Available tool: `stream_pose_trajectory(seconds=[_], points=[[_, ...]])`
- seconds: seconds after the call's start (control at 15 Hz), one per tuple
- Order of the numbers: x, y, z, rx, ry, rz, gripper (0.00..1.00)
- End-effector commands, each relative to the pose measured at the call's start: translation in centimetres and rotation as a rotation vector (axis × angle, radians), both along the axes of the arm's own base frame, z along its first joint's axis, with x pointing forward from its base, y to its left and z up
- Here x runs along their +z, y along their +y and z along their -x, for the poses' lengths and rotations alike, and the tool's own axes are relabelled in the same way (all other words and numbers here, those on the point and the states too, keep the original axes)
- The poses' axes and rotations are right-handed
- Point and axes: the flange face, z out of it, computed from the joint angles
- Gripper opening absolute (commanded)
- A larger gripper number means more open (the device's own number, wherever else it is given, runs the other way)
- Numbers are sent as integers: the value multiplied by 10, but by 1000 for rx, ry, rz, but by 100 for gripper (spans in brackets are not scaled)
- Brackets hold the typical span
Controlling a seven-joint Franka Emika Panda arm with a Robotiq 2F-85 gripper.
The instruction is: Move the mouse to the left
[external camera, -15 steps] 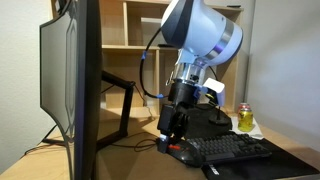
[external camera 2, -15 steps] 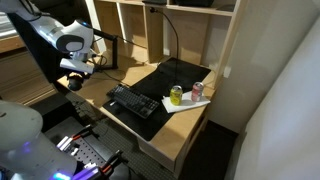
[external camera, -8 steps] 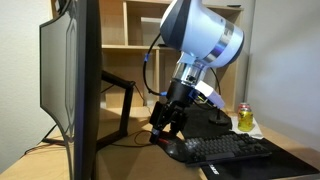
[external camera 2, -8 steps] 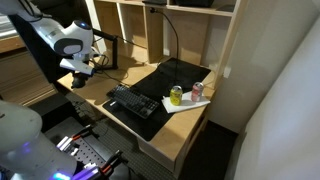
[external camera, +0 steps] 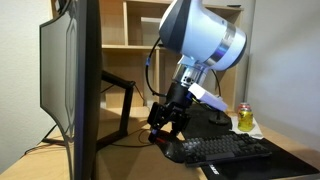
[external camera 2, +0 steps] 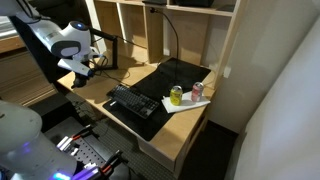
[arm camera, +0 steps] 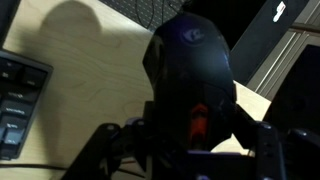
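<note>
Here the tool [external camera: 161, 133] grips the mouse [arm camera: 190, 68]; keyboard [external camera: 226, 149] nearby.

Count on inspection: one mouse [arm camera: 190, 60], one keyboard [external camera 2: 131, 101], one monitor [external camera: 68, 85], one gooseneck lamp [external camera 2: 174, 40], one robot arm [external camera: 200, 40]. Cans: two, namely one yellow can [external camera 2: 176, 95] and one red can [external camera 2: 197, 90].

Matt black plastic mouse [arm camera: 190, 70], pale smooth wood-grain desk [arm camera: 90, 100], dark plastic keyboard [arm camera: 15, 100]

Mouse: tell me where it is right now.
In the wrist view the mouse is held in the gripper, over the wooden desk, with the keyboard at that view's left edge.
</note>
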Motion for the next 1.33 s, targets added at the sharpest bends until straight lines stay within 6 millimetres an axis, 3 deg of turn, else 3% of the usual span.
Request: stream_pose_trajectory(seconds=[0.0,0.47,0.53,0.67,0.73,0.87,1.0,1.27], points=[[-2,-5,6,-196,60,0,50],[8,-1,2,-449,46,-143,50],[2,-2,2,-415,72,-108,75],[3,-1,2,-437,65,-127,75],[-3,-1,20,-486,67,-57,50],[-9,-26,7,-602,40,-6,50],[-5,-45,22,-698,20,41,50],[13,-49,44,-729,63,76,50]])
